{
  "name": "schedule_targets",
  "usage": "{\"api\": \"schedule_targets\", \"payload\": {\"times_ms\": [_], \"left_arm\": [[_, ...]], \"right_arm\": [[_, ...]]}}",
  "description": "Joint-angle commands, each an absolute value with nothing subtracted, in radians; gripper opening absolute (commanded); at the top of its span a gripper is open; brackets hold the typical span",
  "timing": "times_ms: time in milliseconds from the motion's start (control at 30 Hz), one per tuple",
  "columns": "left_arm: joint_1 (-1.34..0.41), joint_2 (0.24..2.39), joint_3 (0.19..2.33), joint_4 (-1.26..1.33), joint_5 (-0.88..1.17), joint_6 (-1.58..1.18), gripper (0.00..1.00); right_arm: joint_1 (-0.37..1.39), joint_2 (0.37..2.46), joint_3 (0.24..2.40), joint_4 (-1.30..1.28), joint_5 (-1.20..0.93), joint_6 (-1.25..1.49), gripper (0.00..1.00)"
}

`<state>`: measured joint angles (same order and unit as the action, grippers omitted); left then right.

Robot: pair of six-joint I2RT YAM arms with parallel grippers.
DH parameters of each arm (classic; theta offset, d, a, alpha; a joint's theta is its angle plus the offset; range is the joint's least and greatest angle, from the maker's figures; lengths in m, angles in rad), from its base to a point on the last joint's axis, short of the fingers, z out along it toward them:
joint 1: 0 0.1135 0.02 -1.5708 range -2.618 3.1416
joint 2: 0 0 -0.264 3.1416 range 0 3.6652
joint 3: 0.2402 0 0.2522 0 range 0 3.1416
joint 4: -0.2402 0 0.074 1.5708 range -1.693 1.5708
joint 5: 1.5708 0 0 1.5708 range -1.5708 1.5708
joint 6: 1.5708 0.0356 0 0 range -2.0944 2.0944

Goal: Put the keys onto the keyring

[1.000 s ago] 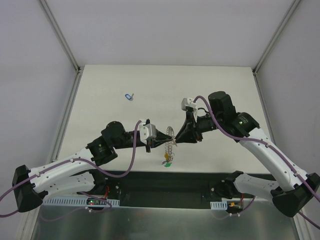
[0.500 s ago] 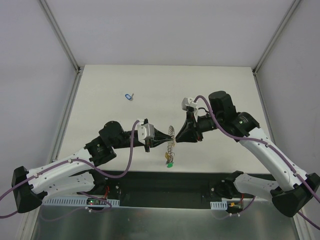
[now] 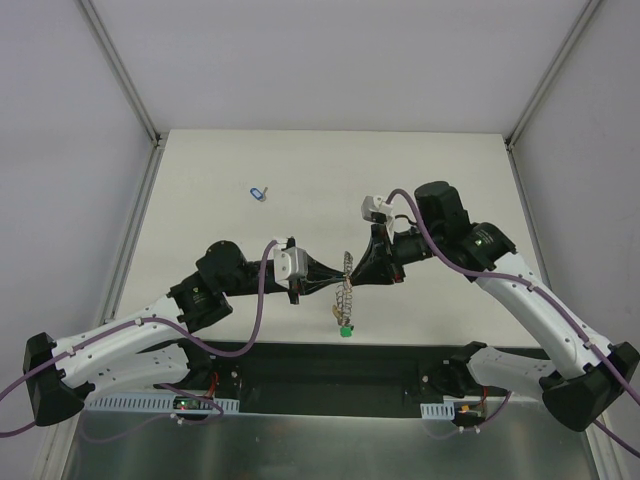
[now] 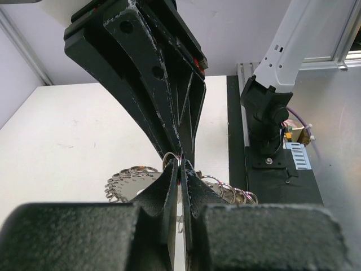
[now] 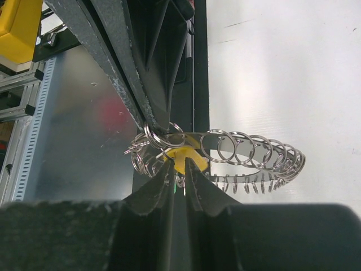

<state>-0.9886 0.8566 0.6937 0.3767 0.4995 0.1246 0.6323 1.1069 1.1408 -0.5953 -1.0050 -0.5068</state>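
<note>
White table; left claw clamped on keyring; right claw beside, grip unclear.

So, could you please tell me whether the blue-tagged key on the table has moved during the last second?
No. The blue-tagged key keeps its spot on the table, just as far from the left and far edges.

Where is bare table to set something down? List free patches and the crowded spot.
Free: the far table strip beyond both arms, right of the blue-tagged key; also between that key and the left arm. Crowded: near centre, where left gripper and right gripper meet at the keyring.
</note>
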Motion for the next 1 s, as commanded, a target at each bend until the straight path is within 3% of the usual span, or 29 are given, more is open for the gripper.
{"api": "schedule_targets", "payload": {"times_ms": [0,533,800,967], "left_arm": [[-0.989,0.847,0.749,0.459,0.537,0.14,0.0],[-0.989,0.853,0.746,0.459,0.528,0.143,0.0],[-0.989,0.851,0.753,0.433,0.525,0.161,0.0],[-0.989,0.848,0.759,0.345,0.494,0.205,0.0]], "right_arm": [[0.627,1.108,1.19,-0.591,-1.063,-0.535,0.14],[0.629,1.085,1.2,-0.597,-1.08,-0.532,0.2],[0.626,1.088,1.206,-0.615,-1.068,-0.537,0.01],[0.624,1.078,1.227,-0.646,-1.049,-0.543,0.01]]}}
